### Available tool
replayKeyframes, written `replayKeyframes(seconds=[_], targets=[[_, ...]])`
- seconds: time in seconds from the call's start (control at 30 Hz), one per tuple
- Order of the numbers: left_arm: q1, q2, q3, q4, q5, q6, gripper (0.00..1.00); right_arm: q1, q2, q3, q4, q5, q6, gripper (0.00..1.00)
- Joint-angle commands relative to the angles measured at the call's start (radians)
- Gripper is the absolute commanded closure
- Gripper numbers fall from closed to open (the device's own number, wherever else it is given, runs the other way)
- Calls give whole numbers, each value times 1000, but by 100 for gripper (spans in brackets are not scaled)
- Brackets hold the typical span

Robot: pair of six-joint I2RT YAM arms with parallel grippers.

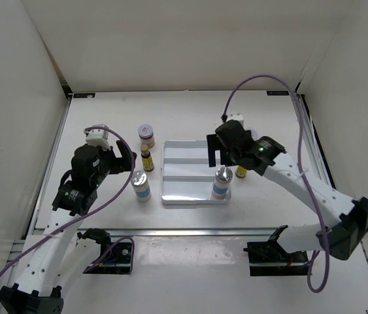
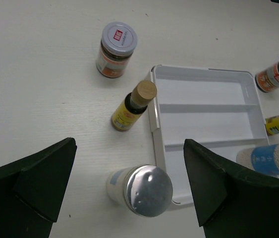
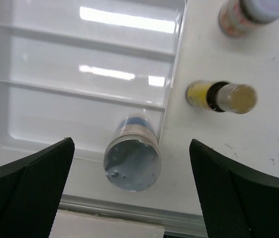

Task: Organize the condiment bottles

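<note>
left pincer (image 2: 128,142) wide open, empty, above left silver-capped bottle (image 2: 146,191) on tabletop (image 2: 40,74) | right pincer (image 3: 132,142) wide open, empty, above right silver-capped bottle (image 3: 132,166) standing in tray (image 3: 80,54)

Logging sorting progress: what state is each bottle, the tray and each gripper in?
left gripper: open, empty
right gripper: open, empty
tray: holds one bottle
trayed silver-capped bottle: upright, ungripped
left silver-capped bottle: upright on table
left amber bottle: upright on table
right amber bottle: upright on table
left jar: upright on table, lidded
right jar: on table, lidded
</note>
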Motion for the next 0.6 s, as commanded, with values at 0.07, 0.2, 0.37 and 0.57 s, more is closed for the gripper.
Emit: replayKeyframes(seconds=[0.07,0.2,0.37,0.57], targets=[[-47,53,3,-69,87,-48,0,4,-110,128,-16,70,-58,0],[-134,53,-46,-69,12,-101,0,4,-159,139,10,70,-80,0],[-182,57,-46,-60,-43,-111,0,4,-182,104,23,60,-101,0],[-236,125,-37,-60,-53,-91,0,4,-202,62,23,51,-80,0]])
